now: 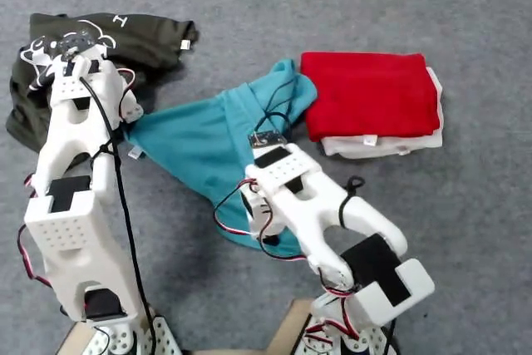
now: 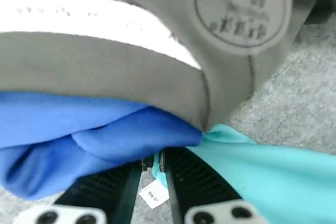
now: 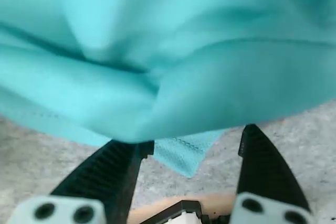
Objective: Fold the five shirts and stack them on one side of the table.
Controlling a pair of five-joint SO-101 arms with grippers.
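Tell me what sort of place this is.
Probably a robotics test bench: grey felt-covered table, white left arm and right arm, a teal shirt beside a folded red shirt.

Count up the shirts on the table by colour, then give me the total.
red shirt: 1
white shirt: 1
teal shirt: 1
dark shirt: 1
blue shirt: 1
Total: 5
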